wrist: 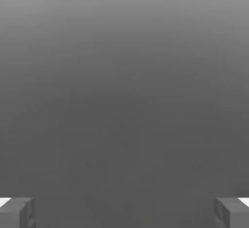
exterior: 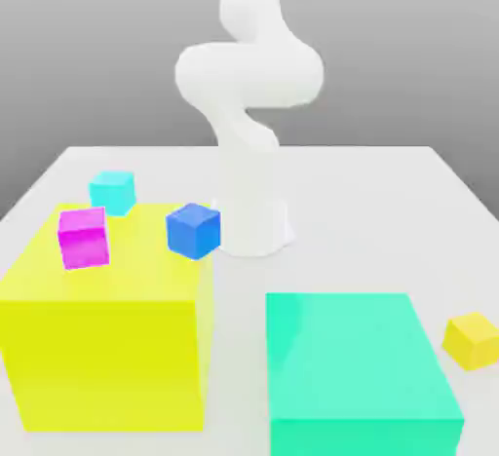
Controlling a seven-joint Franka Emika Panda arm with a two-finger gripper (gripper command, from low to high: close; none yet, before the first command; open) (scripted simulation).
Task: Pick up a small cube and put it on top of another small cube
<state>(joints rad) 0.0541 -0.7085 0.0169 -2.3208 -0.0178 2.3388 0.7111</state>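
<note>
White arm (exterior: 249, 84) stood behind blocks, upper part rising past top of exterior view. Gripper (wrist: 124, 213) spread wide, fingertips (wrist: 223, 212) well apart, nothing between them. Magenta cube (exterior: 84, 238), blue cube (exterior: 194, 231) and cyan cube (exterior: 112, 193) sat at big yellow block (exterior: 107, 357), toward exterior view's left; couldn't tell exactly which rested on its top. Small yellow cube (exterior: 473, 341) lay on pale table (exterior: 341, 210) at exterior view's right, near green block (exterior: 356, 357). No cube stacked on another.
</note>
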